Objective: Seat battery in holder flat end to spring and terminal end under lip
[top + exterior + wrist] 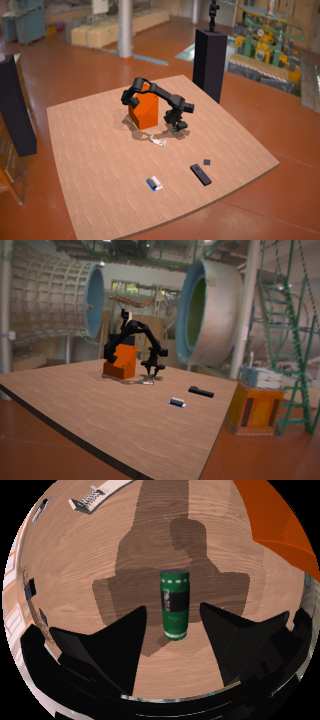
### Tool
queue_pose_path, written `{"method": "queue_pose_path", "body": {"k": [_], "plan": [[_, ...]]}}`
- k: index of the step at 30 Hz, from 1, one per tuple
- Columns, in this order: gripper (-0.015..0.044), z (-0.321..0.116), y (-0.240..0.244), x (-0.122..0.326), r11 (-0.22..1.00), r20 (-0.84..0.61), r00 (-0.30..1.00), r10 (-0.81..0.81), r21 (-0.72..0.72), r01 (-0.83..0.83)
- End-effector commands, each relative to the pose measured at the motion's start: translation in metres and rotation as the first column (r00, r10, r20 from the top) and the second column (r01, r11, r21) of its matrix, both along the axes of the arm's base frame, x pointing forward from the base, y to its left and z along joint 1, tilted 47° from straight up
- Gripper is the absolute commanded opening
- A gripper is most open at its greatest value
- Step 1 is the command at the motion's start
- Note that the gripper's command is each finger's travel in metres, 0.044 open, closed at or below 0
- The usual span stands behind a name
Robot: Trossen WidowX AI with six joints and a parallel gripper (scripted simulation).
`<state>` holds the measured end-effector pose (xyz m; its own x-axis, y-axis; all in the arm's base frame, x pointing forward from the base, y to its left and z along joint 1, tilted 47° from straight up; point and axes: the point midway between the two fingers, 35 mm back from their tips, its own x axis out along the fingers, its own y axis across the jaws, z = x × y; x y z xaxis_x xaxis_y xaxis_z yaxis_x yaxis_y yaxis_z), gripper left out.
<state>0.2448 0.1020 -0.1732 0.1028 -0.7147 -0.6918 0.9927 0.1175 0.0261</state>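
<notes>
Your gripper (pixel 177 129) (pixel 152 375) (pixel 173 607) is spread above the green battery (pixel 173 129) (pixel 151 375) (pixel 175 605), nothing pinched.

Nearest you: battery on its side on the table (pixel 108 160) (pixel 116 405) (pixel 210 545), lying between your fingertips, bare gap each side. Next: white holder (pixel 157 141) (pixel 147 382) (pixel 102 496), near the fingers, unfilled. Well apart from them: black remote (pixel 200 174) (pixel 201 391).

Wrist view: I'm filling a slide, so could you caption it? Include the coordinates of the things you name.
The open gripper (pixel 176 129) (pixel 152 376) (pixel 173 608) straddles a green battery (pixel 173 129) (pixel 151 375) (pixel 175 612), with the holder (pixel 157 141) (pixel 147 383) (pixel 107 494) partly in view.
</notes>
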Motion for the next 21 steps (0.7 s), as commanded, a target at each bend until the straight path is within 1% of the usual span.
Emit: {"method": "queue_pose_path", "body": {"k": [1,4,9,14,18,21], "plan": [[0.0243,-0.005,-0.007,-0.001,1.0,-0.004,1.0,0.002,-0.007,-0.002],[0.0243,-0.006,-0.009,-0.001,1.0,-0.004,1.0,0.002,-0.007,-0.002],[0.0112,-0.006,-0.009,-0.001,1.0,-0.004,1.0,0.002,-0.007,-0.002],[0.0081,-0.006,-0.009,-0.001,1.0,-0.004,1.0,0.002,-0.007,-0.002],[0.0081,-0.006,-0.008,-0.001,1.0,-0.01,1.0,0.01,-0.008,-0.01],[0.0081,0.007,0.006,-0.002,1.0,-0.02,1.0,0.023,-0.008,-0.023]]}}
